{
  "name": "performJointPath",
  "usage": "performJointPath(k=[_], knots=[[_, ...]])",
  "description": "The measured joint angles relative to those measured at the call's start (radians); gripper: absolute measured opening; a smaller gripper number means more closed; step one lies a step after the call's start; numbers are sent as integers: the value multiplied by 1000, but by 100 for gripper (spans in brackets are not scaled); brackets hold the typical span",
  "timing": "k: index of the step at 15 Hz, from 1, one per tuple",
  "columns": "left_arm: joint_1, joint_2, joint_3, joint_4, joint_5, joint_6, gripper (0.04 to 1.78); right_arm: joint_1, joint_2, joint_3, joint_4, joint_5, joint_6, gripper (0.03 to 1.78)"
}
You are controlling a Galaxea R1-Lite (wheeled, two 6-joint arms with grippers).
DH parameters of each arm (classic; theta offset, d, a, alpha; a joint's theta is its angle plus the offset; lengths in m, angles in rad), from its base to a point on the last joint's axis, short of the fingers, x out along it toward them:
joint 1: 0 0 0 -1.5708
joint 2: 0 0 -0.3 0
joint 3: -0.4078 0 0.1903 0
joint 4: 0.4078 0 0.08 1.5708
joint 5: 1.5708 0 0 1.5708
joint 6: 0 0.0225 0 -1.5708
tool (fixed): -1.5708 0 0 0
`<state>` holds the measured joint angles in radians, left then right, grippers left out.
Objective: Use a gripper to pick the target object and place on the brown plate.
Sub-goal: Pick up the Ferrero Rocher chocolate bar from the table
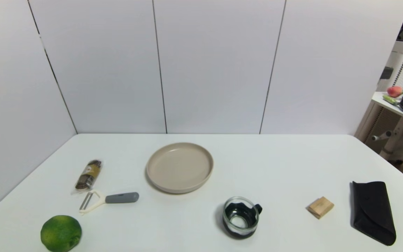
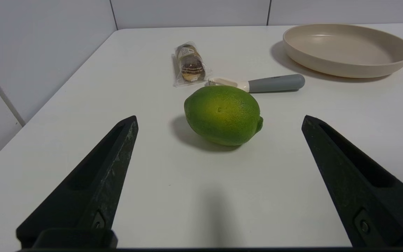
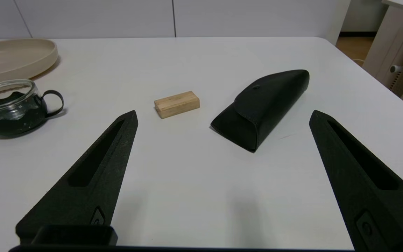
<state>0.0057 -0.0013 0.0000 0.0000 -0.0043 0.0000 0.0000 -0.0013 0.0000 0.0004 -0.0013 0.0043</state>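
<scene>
- Left gripper (image 2: 219, 120): spread wide, holding nothing, low over the desk (image 1: 278, 164) facing the lime (image 2: 223, 114).
- Right gripper (image 3: 222, 117): likewise wide apart, holding nothing.
- Snack packet (image 1: 89, 174): flat on the desk, left of the brown plate (image 1: 179, 167), just behind the peeler (image 1: 108, 200).

On the white surface (image 1: 285, 168) lie a green lime (image 1: 61, 233) at the near left, a grey-handled white peeler (image 1: 108, 200) just beyond it, a dark glass-rimmed cup (image 1: 240, 217) near the middle, a tan wooden block (image 1: 320, 207), and a black glasses case (image 1: 373, 211) at the right.
</scene>
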Motion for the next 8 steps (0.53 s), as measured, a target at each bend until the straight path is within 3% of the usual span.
performJointPath(k=[8], knots=[[0, 0, 0, 0, 0, 0, 169, 0, 0, 0, 0, 0, 0, 169]])
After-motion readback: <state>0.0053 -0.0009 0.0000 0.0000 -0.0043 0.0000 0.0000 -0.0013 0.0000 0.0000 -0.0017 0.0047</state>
